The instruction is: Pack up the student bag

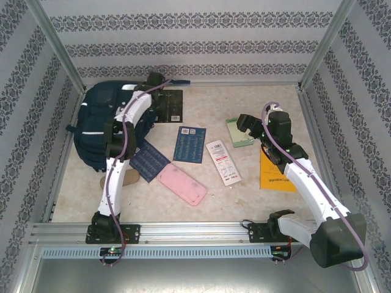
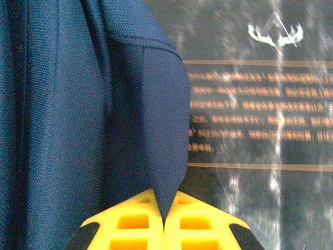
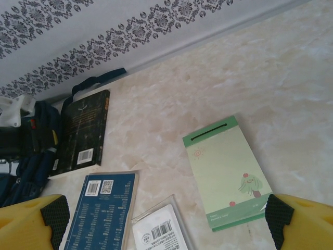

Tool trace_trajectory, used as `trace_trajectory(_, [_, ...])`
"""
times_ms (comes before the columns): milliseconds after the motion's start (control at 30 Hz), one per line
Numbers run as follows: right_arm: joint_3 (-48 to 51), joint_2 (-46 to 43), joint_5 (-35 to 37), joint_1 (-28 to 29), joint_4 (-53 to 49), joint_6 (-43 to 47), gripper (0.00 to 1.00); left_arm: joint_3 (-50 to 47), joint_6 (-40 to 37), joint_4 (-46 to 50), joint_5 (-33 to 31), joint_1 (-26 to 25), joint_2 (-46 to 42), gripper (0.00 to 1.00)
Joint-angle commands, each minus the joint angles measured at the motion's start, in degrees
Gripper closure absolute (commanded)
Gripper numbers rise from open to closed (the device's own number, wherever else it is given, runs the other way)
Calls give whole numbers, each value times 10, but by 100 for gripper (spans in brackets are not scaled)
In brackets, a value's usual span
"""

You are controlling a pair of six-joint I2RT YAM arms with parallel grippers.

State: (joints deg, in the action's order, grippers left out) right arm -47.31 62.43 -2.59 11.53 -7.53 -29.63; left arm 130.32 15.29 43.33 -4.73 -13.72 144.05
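Navy fabric of the student bag [image 1: 104, 125] lay at the table's far left in the overhead view. The left gripper [image 1: 157, 84] was at its right edge, and the right gripper [image 1: 244, 124] was well apart, by a green notepad [image 1: 239, 132].

Left wrist view: jaws pinched shut on a fold of the bag, with a black book [image 2: 260, 130] beside it.

Right wrist view: fingers spread wide, holding nothing, with the bag far to the left.

The left arm was judged nearer.

Bright, even light; left wrist view blurred, with glare
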Motion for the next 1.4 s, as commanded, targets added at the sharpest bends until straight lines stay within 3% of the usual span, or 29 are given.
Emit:
trace_trajectory(0, [-3,2,16,8,0,4,2,-29,-42,-17,94,-82,-38,100])
trace_trajectory(200, [2,-5,34,7,-4,6,2,-44,-54,-15,133,-166,-53,100])
trace_trajectory(367, [5,-2,35,7,-11,-6,2,-51,-57,-10,112,-210,-72,100])
trace_trajectory(433, [6,2,28,8,-11,-11,2,-52,-47,-5,108,-208,-82,93])
trace_trajectory(500, [7,6,22,9,-10,-20,2,-54,-44,0,101,-206,-95,73])
trace_trajectory(633, [0,29,0,21,-10,-21,2,-69,-40,17,86,-205,-135,63])
trace_trajectory(733, [-9,55,-2,39,-10,-30,2,-129,-23,4,66,-202,-193,61])
trace_trajectory(1000, [-32,125,-62,102,-30,-12,2,-407,26,-81,48,-196,-375,57])
trace_trajectory(1200, [-8,119,-57,198,-115,46,2,-570,75,-118,30,-159,-488,56])
trace_trajectory(1267, [11,102,-55,238,-144,55,2,-606,84,-129,23,-150,-518,45])
trace_trajectory(1367, [39,80,-40,311,-176,61,2,-634,92,-124,10,-142,-545,44])
